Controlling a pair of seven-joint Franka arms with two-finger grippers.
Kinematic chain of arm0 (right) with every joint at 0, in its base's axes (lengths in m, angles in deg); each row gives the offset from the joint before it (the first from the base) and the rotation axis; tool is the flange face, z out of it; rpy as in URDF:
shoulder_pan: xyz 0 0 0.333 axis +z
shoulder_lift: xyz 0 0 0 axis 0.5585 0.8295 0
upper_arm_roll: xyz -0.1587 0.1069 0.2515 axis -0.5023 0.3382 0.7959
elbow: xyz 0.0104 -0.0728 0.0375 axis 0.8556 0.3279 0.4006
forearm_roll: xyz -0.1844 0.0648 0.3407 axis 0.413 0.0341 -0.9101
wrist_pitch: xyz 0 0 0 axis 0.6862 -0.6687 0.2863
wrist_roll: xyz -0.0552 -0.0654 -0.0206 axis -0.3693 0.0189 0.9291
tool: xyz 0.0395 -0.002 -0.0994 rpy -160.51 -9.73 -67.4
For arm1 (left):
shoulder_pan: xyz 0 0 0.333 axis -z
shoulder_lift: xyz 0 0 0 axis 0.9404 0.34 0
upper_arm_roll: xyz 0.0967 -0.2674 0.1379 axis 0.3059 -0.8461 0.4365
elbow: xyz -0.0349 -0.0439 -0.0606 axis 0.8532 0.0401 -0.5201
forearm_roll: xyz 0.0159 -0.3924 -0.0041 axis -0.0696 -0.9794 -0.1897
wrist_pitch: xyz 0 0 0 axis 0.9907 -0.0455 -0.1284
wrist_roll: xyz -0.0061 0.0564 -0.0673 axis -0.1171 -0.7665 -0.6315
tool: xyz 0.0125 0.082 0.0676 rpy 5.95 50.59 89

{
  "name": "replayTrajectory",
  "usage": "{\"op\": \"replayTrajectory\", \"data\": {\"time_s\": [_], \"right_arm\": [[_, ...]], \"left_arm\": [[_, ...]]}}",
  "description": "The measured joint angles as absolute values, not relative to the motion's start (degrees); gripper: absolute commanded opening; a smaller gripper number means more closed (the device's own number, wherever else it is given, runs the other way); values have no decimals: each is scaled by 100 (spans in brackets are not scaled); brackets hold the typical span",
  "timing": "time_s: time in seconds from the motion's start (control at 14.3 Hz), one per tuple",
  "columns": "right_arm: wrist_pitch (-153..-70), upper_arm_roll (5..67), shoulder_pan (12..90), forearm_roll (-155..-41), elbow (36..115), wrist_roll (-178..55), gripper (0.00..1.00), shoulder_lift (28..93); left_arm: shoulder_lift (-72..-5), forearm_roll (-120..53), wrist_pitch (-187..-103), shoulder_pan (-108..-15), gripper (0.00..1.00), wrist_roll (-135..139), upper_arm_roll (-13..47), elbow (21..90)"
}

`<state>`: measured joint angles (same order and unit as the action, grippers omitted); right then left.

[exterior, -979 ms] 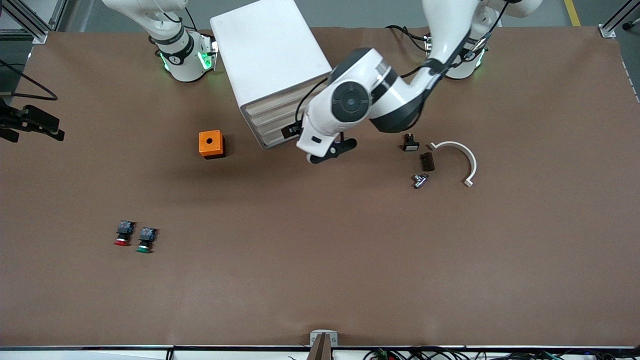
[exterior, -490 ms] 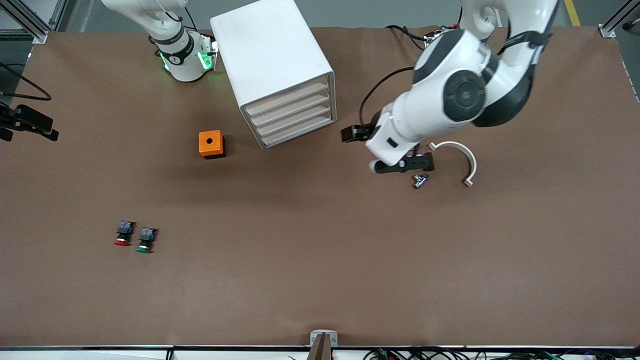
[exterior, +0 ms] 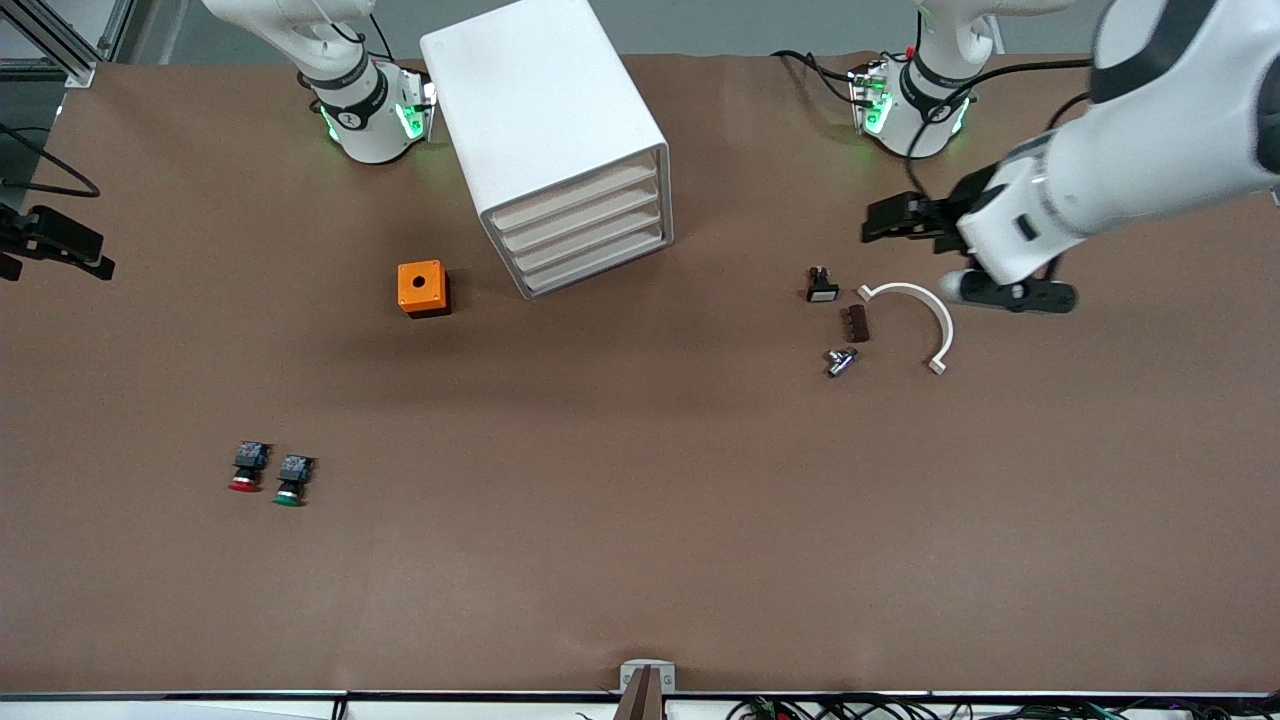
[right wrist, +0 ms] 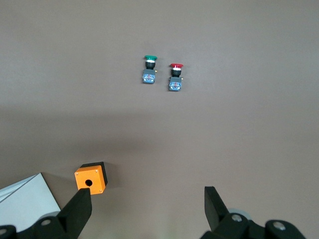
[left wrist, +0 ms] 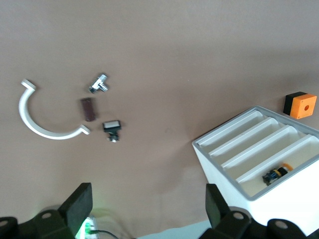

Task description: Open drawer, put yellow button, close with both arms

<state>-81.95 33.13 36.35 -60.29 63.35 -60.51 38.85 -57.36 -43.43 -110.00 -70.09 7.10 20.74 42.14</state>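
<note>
The white cabinet (exterior: 545, 110) stands near the robots' bases, and all four cream drawer fronts sit flush. The top drawer (exterior: 575, 195) is shut. In the left wrist view the yellow button (left wrist: 276, 174) lies inside that top drawer (left wrist: 279, 162), seen over its front. It is hidden in the front view. My left gripper (exterior: 893, 220) is open and empty in the air, over the table by the white arc piece; its fingers stand wide apart in its wrist view (left wrist: 148, 209). My right gripper (exterior: 60, 245) waits open at the right arm's end of the table, also empty (right wrist: 144, 209).
An orange cube with a hole (exterior: 421, 287) sits beside the cabinet. Red-capped (exterior: 245, 470) and green-capped (exterior: 290, 481) buttons lie nearer the camera. A white arc piece (exterior: 925, 305), a brown block (exterior: 854, 323), a metal fitting (exterior: 840, 360) and a small black part (exterior: 821, 286) lie under the left arm.
My left arm has swung away from the cabinet's front toward its own end of the table, uncovering the flush drawer fronts. My right gripper has barely shifted.
</note>
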Motion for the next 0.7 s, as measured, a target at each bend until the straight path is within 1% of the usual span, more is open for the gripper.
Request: {"op": "replayTrajectory", "data": {"time_s": [0.21,0.35,0.42,0.49,0.56,0.63,0.7], "right_arm": [[-8182,3309,3637,-6032,6335,-6051,100,3885],[-8166,3311,3642,-6034,6335,-6051,68,3885],[-8158,3313,3646,-6034,6335,-6051,69,3885],[-8135,3316,3649,-6034,6335,-6051,90,3885],[-8106,3318,3652,-6034,6335,-6056,97,3885],[-8093,3318,3654,-6035,6335,-6056,100,3885],[-8093,3318,3654,-6039,6335,-6056,100,3885]], "left_arm": [[-5894,-4319,-10980,-7417,100,542,2086,4225],[-5912,-4074,-10908,-7581,100,556,2090,4229],[-5912,-4018,-10743,-7633,100,564,2091,4231],[-5913,-3982,-10585,-7658,100,587,2096,4231],[-5913,-3955,-10514,-7664,100,654,2096,4231],[-5913,-3933,-10477,-7664,100,693,2096,4231],[-5913,-3882,-10442,-7666,100,702,2098,4231]]}}
